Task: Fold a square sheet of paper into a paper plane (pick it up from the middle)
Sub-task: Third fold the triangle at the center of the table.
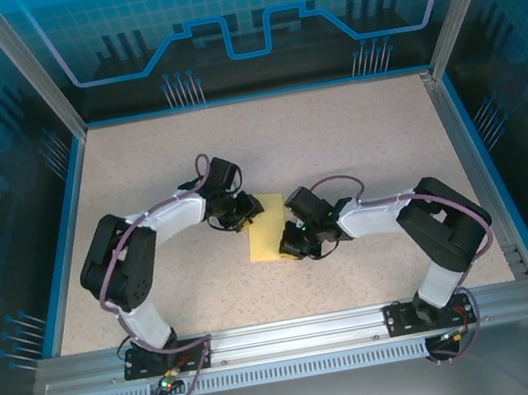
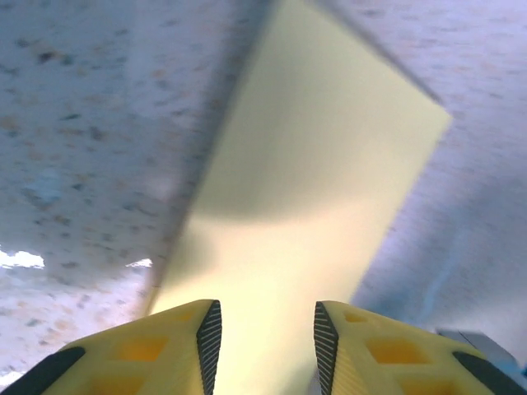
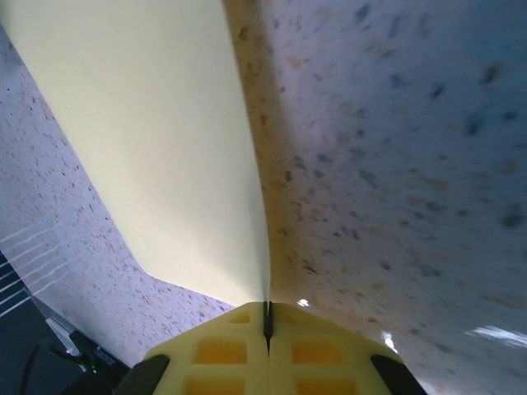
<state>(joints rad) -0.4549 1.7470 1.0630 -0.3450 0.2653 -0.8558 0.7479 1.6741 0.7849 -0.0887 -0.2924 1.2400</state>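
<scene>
The square sheet of paper (image 1: 265, 230), bright yellow, lies on the speckled tabletop between the two arms and looks like an upright rectangle from above. My left gripper (image 1: 244, 211) hovers over its upper left part. In the left wrist view the left gripper (image 2: 268, 346) is open, with the paper (image 2: 321, 189) stretching away under the gap. My right gripper (image 1: 292, 243) sits at the sheet's lower right edge. In the right wrist view the right gripper (image 3: 267, 317) is shut on the raised edge of the paper (image 3: 156, 148). The paper plane is out of view.
The beige speckled table (image 1: 335, 135) is bordered by a blue rim and transparent blue walls (image 1: 244, 18). A metal rail (image 1: 298, 339) carrying both arm bases runs along the near edge.
</scene>
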